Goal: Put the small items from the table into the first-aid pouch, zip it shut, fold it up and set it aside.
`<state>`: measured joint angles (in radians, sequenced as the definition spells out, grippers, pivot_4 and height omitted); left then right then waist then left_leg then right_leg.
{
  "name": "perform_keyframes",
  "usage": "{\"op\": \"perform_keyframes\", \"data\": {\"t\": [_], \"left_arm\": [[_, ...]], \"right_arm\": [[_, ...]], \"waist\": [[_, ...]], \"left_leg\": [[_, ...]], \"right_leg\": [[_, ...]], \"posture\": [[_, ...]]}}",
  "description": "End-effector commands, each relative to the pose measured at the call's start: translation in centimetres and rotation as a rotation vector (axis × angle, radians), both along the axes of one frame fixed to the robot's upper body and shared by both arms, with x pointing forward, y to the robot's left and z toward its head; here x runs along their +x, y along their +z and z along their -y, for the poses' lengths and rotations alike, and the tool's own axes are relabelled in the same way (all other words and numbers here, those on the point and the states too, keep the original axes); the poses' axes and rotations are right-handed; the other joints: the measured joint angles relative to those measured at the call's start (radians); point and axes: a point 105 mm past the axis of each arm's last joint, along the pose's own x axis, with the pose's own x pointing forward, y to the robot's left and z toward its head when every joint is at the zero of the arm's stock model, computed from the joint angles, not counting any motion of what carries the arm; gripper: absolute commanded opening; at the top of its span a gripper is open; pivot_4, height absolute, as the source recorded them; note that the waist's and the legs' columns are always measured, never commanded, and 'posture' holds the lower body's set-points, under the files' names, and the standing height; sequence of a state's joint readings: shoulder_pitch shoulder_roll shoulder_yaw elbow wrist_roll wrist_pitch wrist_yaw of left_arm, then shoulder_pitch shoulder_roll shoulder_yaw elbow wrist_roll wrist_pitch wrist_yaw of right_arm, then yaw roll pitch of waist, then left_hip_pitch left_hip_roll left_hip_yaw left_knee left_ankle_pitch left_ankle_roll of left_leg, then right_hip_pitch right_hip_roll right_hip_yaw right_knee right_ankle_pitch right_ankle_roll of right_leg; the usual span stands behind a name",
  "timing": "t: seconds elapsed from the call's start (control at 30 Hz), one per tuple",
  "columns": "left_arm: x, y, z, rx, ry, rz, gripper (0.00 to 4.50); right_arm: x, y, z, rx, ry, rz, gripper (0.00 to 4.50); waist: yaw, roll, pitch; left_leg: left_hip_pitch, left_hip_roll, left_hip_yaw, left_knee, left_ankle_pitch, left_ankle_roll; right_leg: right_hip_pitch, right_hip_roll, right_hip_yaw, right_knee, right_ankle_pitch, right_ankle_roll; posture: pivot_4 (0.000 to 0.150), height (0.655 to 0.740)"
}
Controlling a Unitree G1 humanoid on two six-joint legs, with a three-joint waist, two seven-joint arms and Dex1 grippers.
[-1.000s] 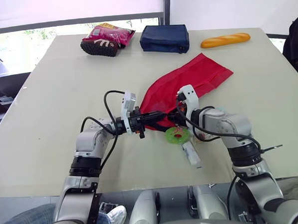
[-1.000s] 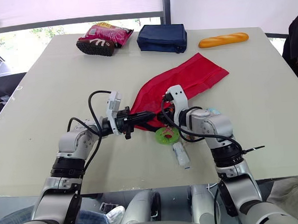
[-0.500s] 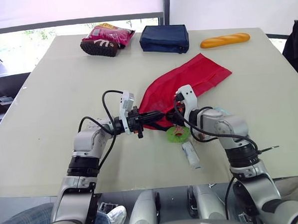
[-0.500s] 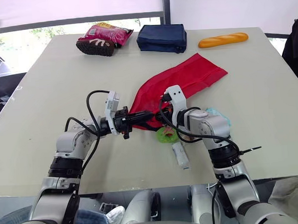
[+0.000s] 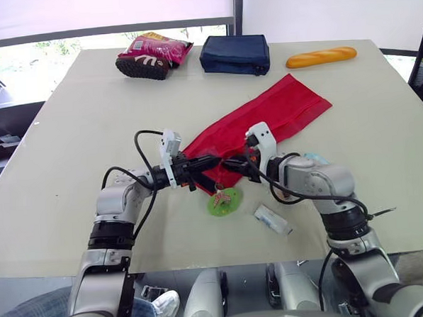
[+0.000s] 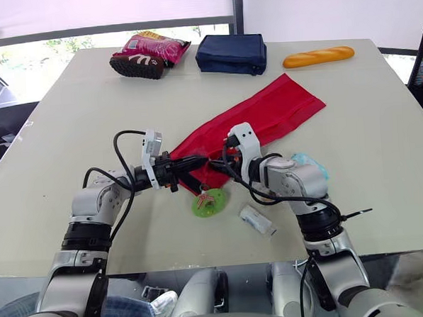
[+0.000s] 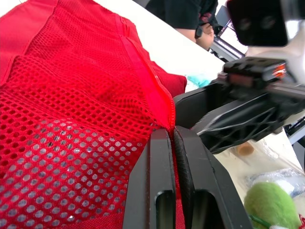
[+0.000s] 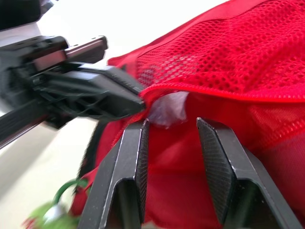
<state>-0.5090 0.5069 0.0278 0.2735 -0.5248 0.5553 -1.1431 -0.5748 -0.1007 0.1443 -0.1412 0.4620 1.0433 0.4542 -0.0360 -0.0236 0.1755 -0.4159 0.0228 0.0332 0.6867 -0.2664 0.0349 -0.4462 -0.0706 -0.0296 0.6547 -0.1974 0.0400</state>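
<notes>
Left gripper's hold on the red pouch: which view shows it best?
The left wrist view: the left gripper pinches the edge of the red pouch, fingers shut. Both eye views show it from above; the right wrist view, side-on.

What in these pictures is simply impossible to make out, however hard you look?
- Whitish thing at the mouth of the red mesh pouch, right wrist view: the pouch's edge covers most of it.
- Pale blue item, eye views: mostly hidden behind the right arm.
- Small white packet, eye views: its print is too small to read.
- Person in dark clothes, left wrist view: cut off by the top edge.
</notes>
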Motion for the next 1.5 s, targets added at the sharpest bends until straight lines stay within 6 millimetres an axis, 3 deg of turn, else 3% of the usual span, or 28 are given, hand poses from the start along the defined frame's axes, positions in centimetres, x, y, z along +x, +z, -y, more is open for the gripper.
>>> {"op": "perform_keyframes", "data": {"t": [0.03, 0.2, 0.4, 0.5, 0.63, 0.77, 1.0, 1.03, 1.2, 1.33, 1.5], "left_arm": [[0.3, 1.1, -0.7, 0.027, -0.011, 0.051, 0.0], [0.3, 0.8, -1.9, 0.098, -0.038, 0.059, 0.0], [-0.1, -0.6, -4.5, 0.275, -0.097, 0.064, 0.0], [-0.2, -1.1, -6.3, 0.377, -0.118, 0.06, 0.0], [0.2, -1.3, -9.0, 0.521, -0.127, 0.09, 0.0], [1.5, -0.6, -11.3, 0.673, -0.086, 0.154, 0.0], [4.4, 1.7, -12.2, 0.755, 0.051, 0.277, 0.0], [4.5, 1.8, -12.2, 0.762, 0.052, 0.283, 0.72], [5.5, 4.0, -11.2, 0.702, 0.077, 0.34, 2.72], [4.8, 6.3, -9.1, 0.553, -0.061, 0.33, 4.48], [4.4, 7.1, -5.7, 0.446, -0.191, 0.342, 4.48]], "right_arm": [[-1.3, 2.2, 0.6, 0.05, 0.051, 0.1, 1.71], [-2.3, 4.5, 3.2, 0.09, 0.023, 0.343, 1.71], [-4.7, 5.3, 6.8, 0.007, 0.047, 0.578, 1.71], [-5.4, 5.3, 9.1, -0.042, 0.018, 0.627, 2.57], [-7.1, 5.7, 12.0, -0.081, -0.007, 0.678, 4.45], [-8.3, 6.5, 14.4, -0.096, -0.077, 0.698, 4.45], [-10.2, 6.3, 16.9, -0.16, -0.154, 0.67, 4.45], [-10.3, 6.2, 17.0, -0.165, -0.157, 0.667, 4.5], [-10.5, 6.3, 17.1, -0.166, -0.185, 0.672, 4.5], [-10.5, 6.5, 16.9, -0.168, -0.191, 0.68, 4.5], [-10.4, 6.8, 16.7, -0.166, -0.195, 0.689, 4.5]], "waist": [[0.0, 0.0, 0.0], [0.001, 0.0, 0.0], [0.003, 0.0, 0.0], [0.002, -0.001, 0.0], [0.011, -0.001, 0.0], [0.02, -0.001, 0.0], [0.034, -0.003, 0.0], [0.033, -0.003, 0.0], [0.034, -0.005, 0.001], [0.039, -0.006, 0.001], [0.042, -0.006, 0.001]], "left_leg": [[0.0, 0.0, 0.0, 0.0, 0.0, 0.0], [0.0, 0.0, 0.0, 0.0, 0.0, 0.0], [0.0, 0.0, 0.001, 0.0, 0.0, 0.0], [0.0, 0.0, 0.001, -0.001, 0.0, 0.0], [0.001, 0.001, 0.002, -0.001, 0.0, 0.0], [0.001, 0.002, 0.003, 0.0, 0.0, 0.0], [0.0, 0.002, 0.008, 0.001, 0.0, 0.0], [0.0, 0.002, 0.009, 0.001, 0.0, 0.0], [0.0, 0.002, 0.01, 0.001, 0.0, 0.0], [0.0, 0.002, 0.01, 0.001, 0.0, 0.0], [0.0, 0.001, 0.01, 0.001, 0.0, 0.0]], "right_leg": [[0.0, 0.0, 0.0, 0.0, 0.0, 0.0], [0.0, 0.0, 0.0, 0.0, -0.001, 0.001], [0.0, 0.0, 0.0, -0.002, -0.002, 0.004], [0.0, 0.001, 0.0, -0.003, -0.002, 0.004], [0.0, 0.001, 0.0, -0.003, -0.003, 0.004], [0.0, 0.002, 0.0, -0.002, -0.003, 0.004], [0.001, 0.001, 0.0, -0.002, -0.003, 0.004], [0.001, 0.001, 0.0, -0.002, -0.003, 0.004], [0.001, 0.001, 0.0, -0.002, -0.002, 0.005], [0.001, 0.001, 0.0, -0.002, -0.002, 0.004], [0.001, 0.001, 0.0, -0.002, -0.002, 0.004]], "posture": [[0.15, 0.7164], [0.15, 0.7164], [0.15, 0.7164], [0.15, 0.7164], [0.15, 0.7164], [0.15, 0.7164], [0.15, 0.7164], [0.15, 0.7164], [0.15, 0.7164], [0.15, 0.7164], [0.15, 0.7164]]}}
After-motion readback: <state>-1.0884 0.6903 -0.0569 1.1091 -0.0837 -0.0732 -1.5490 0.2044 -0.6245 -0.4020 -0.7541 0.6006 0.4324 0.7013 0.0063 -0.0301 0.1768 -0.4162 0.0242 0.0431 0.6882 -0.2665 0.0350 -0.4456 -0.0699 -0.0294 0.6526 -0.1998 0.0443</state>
